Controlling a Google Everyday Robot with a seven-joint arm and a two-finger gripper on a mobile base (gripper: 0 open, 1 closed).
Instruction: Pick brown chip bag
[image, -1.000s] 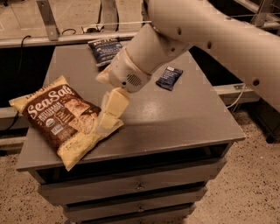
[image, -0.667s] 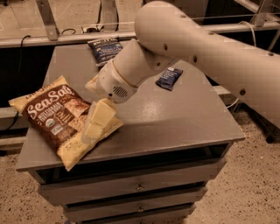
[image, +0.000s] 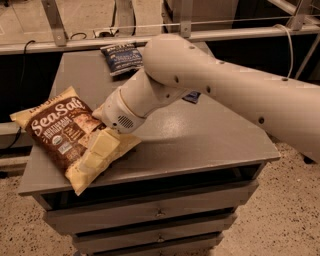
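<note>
Your gripper (image: 100, 150) sits low over the front left part of the grey cabinet top (image: 210, 135). Its cream tip lies across the right-hand yellow edge of the brown chip bag (image: 52, 130). The gripper is still mostly open, though you cannot tell from this view whether it is starting to close, and it does not have hold of the bag yet.

The brown chip bag lies flat on the cabinet top at its left front. Its "Sea Salt" lettering faces up and its length runs diagonally. Its lower corner reaches the front edge of the top, and its upper left corner is near the left edge.

Your arm (image: 225, 85) enters from the right and crosses the top diagonally towards the bag.

Other items noted:
- A dark blue chip bag (image: 120, 57) lies at the back of the top, well apart from the brown bag.
- A small dark blue packet (image: 192, 97) shows just below the arm near the middle, mostly hidden.
- Drawers (image: 160, 212) sit below the top.
- A metal rail (image: 240, 32) runs behind the cabinet.
- The floor (image: 285, 210) is speckled.
</note>
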